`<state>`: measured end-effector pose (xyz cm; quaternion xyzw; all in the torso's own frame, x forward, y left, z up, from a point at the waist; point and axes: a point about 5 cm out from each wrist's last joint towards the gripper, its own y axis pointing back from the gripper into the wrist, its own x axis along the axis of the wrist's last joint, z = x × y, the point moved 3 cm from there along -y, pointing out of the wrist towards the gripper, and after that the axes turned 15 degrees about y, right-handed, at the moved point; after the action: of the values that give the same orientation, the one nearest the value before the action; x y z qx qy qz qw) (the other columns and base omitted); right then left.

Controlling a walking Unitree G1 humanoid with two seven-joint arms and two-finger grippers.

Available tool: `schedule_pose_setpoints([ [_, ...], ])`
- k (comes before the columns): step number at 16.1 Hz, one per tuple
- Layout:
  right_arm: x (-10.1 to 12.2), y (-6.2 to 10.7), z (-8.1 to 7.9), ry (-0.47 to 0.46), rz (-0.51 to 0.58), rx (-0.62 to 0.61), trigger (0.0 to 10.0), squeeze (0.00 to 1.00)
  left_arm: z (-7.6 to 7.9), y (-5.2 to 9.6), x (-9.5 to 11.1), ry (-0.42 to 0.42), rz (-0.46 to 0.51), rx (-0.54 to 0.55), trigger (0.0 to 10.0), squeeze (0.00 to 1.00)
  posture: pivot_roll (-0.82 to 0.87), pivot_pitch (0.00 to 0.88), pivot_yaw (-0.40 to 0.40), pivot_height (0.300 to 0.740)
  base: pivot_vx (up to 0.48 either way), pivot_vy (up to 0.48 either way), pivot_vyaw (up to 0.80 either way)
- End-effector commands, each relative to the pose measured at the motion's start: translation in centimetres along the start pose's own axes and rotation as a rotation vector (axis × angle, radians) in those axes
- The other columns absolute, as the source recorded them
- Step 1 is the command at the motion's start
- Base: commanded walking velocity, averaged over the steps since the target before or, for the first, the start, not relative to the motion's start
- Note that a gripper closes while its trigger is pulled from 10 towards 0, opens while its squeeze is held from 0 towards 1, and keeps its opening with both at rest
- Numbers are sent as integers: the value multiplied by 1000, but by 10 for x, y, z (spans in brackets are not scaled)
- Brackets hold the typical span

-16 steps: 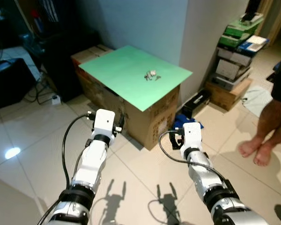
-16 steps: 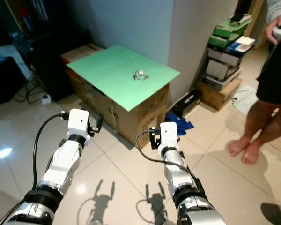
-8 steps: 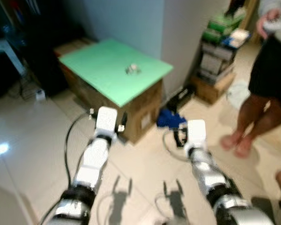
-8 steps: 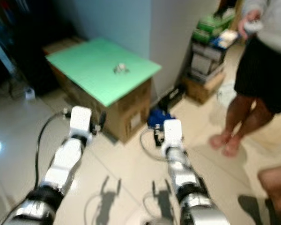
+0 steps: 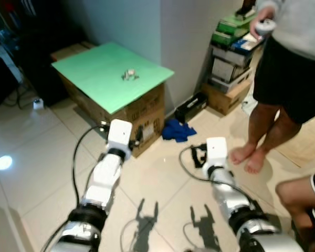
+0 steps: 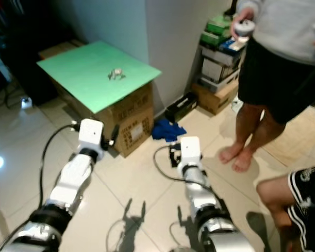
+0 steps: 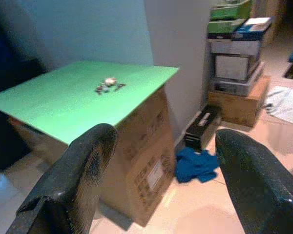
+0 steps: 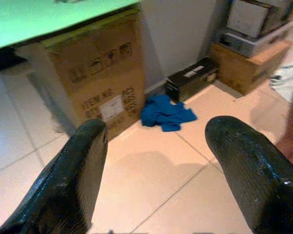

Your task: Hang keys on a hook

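Small silvery bunch of keys (image 5: 128,74) lying near the middle of the green sheet (image 5: 89,79) atop the brown cardboard box (image 5: 147,113), well apart from both pincers. Left gripper (image 7: 161,161) and right gripper (image 8: 154,161) both spread wide and empty, held high over the tiled floor (image 5: 37,152). Best to close in squarely on the box's near edge, avoiding the standing person (image 5: 289,68), then reach down over the keys.

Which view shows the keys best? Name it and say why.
The left wrist view: the keys lie nearest and largest there, on the green board beyond the open left gripper's fingers. Both eye views show them as a small distant glint. In the right wrist view they are a cropped blur at the board's edge.
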<state>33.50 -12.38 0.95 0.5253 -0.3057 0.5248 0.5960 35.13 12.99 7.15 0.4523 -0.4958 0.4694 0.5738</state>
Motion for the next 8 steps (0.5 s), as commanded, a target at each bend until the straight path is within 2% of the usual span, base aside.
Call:
schedule_pose_setpoints([
  [1,1,-1,-4,14,-1,18,10000,0,-6,0,-2,3,-17,23,10000,0,-67,0,86,740,0,0,0],
  [3,2,-1,-6,19,-1,27,10000,0,-3,0,0,4,-12,-11,10000,0,-68,0,92,740,0,0,0],
  [8,3,-1,-6,17,1,26,10000,0,4,-2,1,-6,-16,-49,10000,0,-76,0,103,740,480,0,0],
])
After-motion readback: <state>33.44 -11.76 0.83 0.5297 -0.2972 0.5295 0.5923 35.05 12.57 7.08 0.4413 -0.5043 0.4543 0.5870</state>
